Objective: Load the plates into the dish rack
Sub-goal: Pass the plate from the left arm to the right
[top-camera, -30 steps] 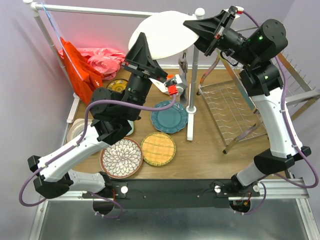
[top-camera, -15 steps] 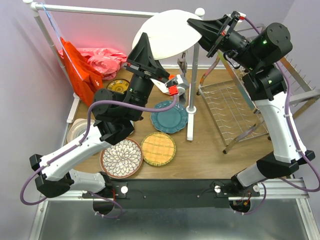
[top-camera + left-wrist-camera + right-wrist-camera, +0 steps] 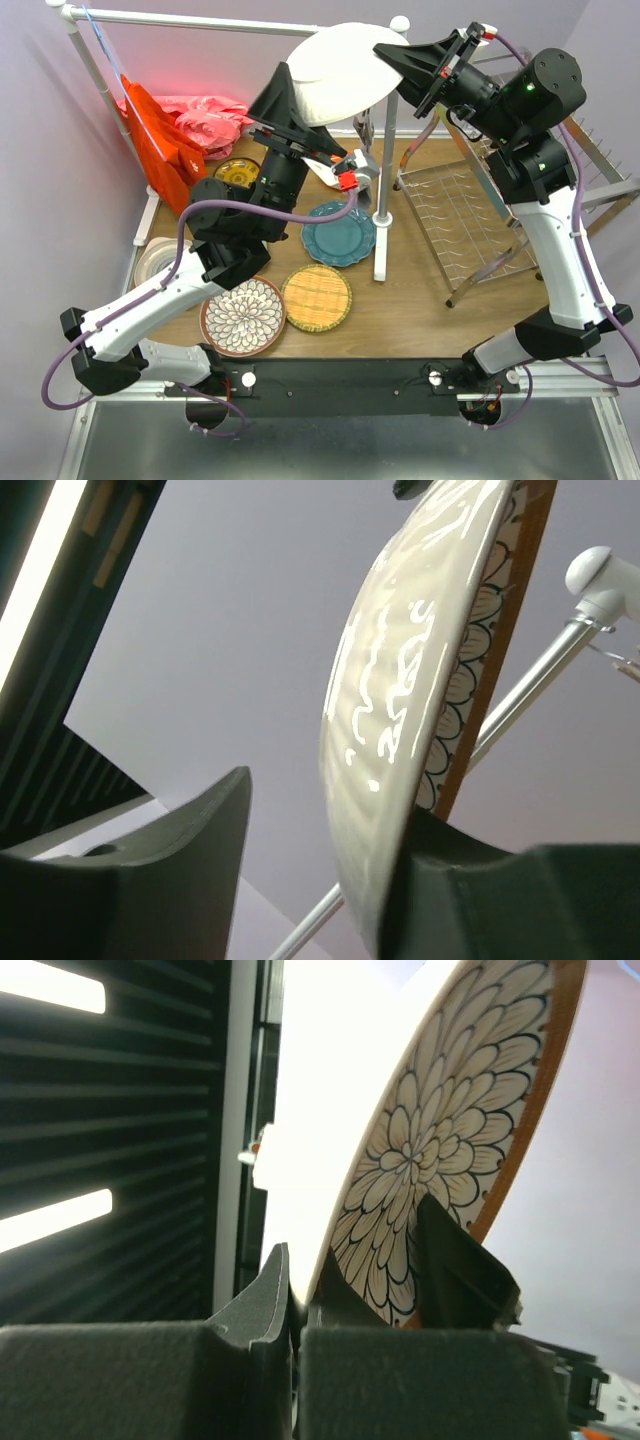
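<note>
Far left of the top view, a white ringed plate [image 3: 148, 262] lies at the table's edge, partly under the left arm. Upper left, red & pink cloths [image 3: 185, 125] hang by the white pipe rail [image 3: 200, 20]. A yellow-brown patterned plate [image 3: 235, 170] peeks out just right of them. Lower centre-left, flat on the wood, is a second floral plate [image 3: 243, 316] w/ a brown rim. A woven yellow plate [image 3: 316, 297] lies just beside it, and a teal scalloped plate [image 3: 340, 235] is a bit above, near the rail's post.

Top centre, the held floral plate [image 3: 340, 70] is up in the air, tilted, pale underside to the cam. Left gripper [image 3: 298, 102] is at its lower-left edge, jaws apart. In the left wrist view one finger [image 3: 190, 850] stands clear of the plate w/ wall showing between. The other looks to be touching the rim, tho that's hard to tell from this angle. Right gripper [image 3: 388, 52] has the upper-right rim, jaws pinched tight on it. The right wrist view shows a finger [image 3: 455, 1260] flat against the flowered face.

Right side, the dish rack [image 3: 470, 215] stands opened out on the table, chrome wires up, well apart from the plate aloft.
</note>
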Robot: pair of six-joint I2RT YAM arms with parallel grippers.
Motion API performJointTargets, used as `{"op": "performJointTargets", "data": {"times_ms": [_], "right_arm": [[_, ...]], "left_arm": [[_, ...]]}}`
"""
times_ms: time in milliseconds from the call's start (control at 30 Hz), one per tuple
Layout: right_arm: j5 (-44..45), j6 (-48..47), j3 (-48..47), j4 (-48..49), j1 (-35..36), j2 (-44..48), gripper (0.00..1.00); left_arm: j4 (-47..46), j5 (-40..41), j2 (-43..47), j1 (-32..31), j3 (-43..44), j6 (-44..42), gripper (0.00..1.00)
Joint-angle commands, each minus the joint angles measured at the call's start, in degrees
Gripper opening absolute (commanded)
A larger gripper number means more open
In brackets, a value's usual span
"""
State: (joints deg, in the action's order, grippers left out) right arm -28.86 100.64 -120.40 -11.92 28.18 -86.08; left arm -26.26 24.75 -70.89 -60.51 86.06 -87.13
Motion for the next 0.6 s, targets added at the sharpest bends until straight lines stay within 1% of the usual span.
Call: {"op": "performJointTargets", "data": {"times_ms": [0,100,167,267,567], "right_arm": [[3.2,-5.8,-1.59,2.07,-0.32,-0.49,0.01],[3.29,-6.16,-1.77,3.13,-0.41,-0.66,0.0],[3.37,-6.68,-1.86,4.18,-0.41,-0.66,0.0],[3.99,-7.65,-2.73,7.34,-0.85,-1.36,0.0],[5.57,-10.37,-10.55,14.99,-3.31,-4.44,0.0]], "left_arm": [[-8.01,-0.23,1.64,-0.13,1.13,-1.46,0.66],[-8.1,-0.14,1.72,-0.13,1.13,-1.02,0.73],[-8.1,-0.06,1.9,-0.22,1.04,-0.76,0.75],[-8.19,0.29,2.6,-0.66,0.16,-0.23,0.75],[-8.72,2.93,7.17,-1.71,-4.14,2.14,0.75]]}}
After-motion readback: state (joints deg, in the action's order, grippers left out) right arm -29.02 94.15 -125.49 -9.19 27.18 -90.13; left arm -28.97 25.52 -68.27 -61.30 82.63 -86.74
